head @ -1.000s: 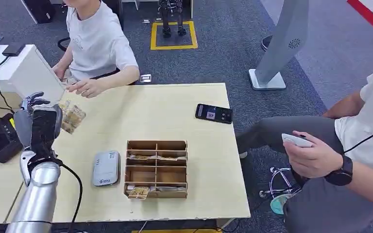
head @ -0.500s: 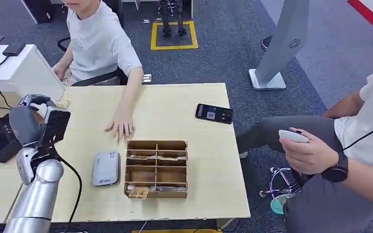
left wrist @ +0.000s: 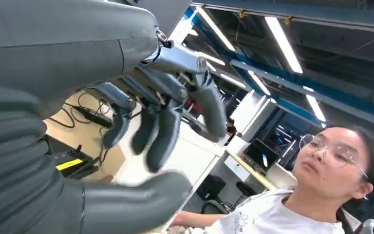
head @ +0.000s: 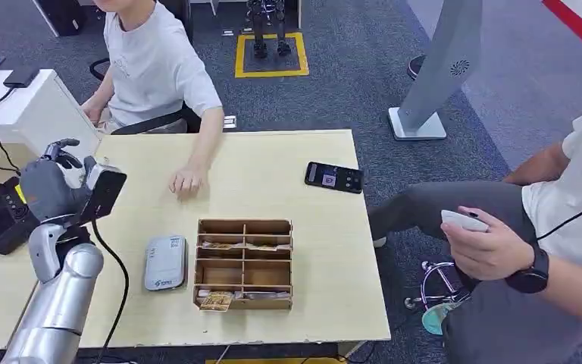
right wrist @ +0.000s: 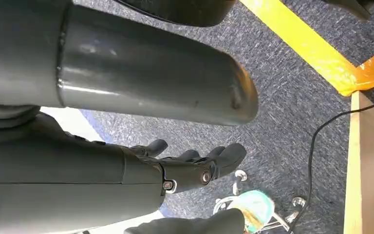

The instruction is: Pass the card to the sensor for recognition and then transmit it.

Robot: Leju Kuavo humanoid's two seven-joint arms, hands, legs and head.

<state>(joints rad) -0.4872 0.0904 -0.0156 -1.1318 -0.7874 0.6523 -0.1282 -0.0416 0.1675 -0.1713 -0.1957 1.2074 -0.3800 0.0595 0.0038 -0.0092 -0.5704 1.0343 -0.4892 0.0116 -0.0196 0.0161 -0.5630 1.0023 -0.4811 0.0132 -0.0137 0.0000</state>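
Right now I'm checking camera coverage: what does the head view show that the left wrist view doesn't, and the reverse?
Head view alone: the wooden divided tray, the grey card reader, the phone on the table, and a seated person at right holding a white device. Left wrist view alone: ceiling lights and the left robot hand's spread, empty fingers from close behind. Both: the left robot hand and the person in the white shirt.

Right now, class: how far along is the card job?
Done, apparently: the card held a second ago has left the left hand, now empty, fingers apart, beside the black box. In hand: nothing; the right hand hangs open. Left: further cards wait in the wooden tray.
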